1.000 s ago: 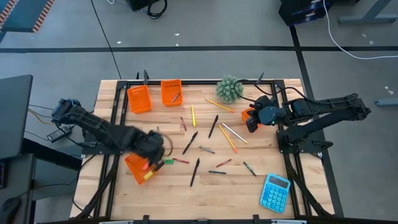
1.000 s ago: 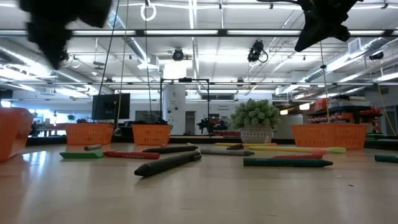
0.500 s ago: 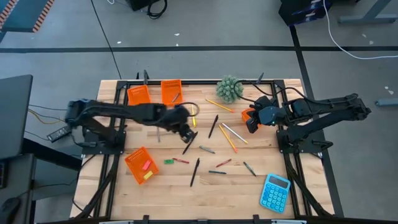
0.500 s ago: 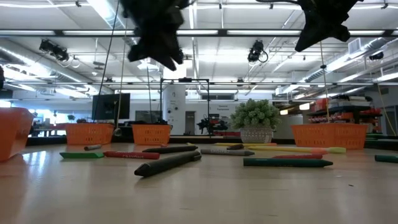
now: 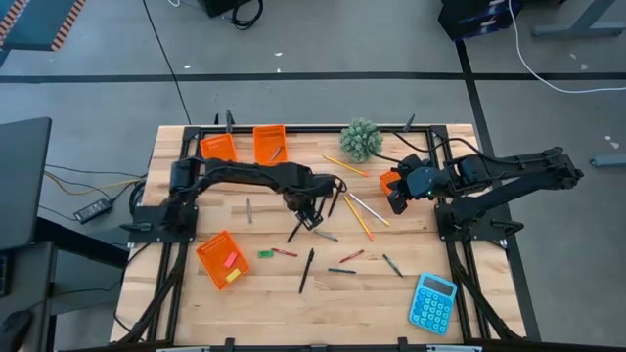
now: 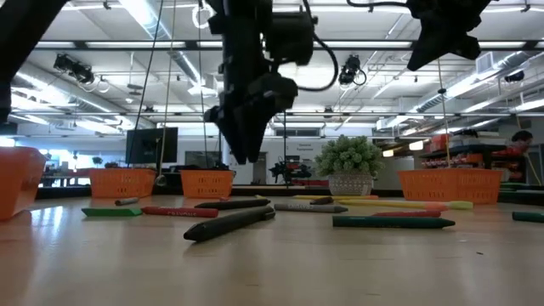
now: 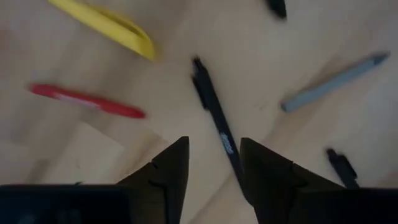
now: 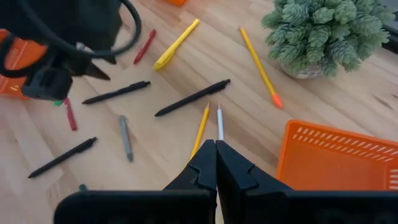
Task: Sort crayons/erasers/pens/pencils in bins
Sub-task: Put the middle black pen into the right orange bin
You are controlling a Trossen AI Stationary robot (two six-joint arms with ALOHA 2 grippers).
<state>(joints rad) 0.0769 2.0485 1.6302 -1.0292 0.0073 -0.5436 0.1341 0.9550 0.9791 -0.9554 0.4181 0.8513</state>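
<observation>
My left gripper (image 5: 311, 215) hangs open over the middle of the table, above a black pen (image 7: 214, 118) that lies flat on the wood between its two fingers without touching them. In the low view my left gripper (image 6: 242, 153) is clear of the table. My right gripper (image 8: 216, 144) is shut and empty, held above the table by the right orange bin (image 5: 391, 181). Pens, yellow pencils (image 5: 358, 217) and red, green and grey crayons lie scattered flat. A green eraser (image 5: 264, 254) lies beside the near-left bin (image 5: 220, 260), which holds pink and yellow erasers.
Two more orange bins (image 5: 218, 154) (image 5: 269, 145) stand at the far left. A potted plant (image 5: 361, 140) stands at the far middle. A blue calculator (image 5: 433, 301) lies at the near right. A red crayon (image 7: 87, 102) and a grey crayon (image 7: 336, 81) lie close to the left gripper.
My left gripper has swung from over the near-left bin toward the table's far side and then right, and has come down over the black pen in the middle. My right arm has kept still.
</observation>
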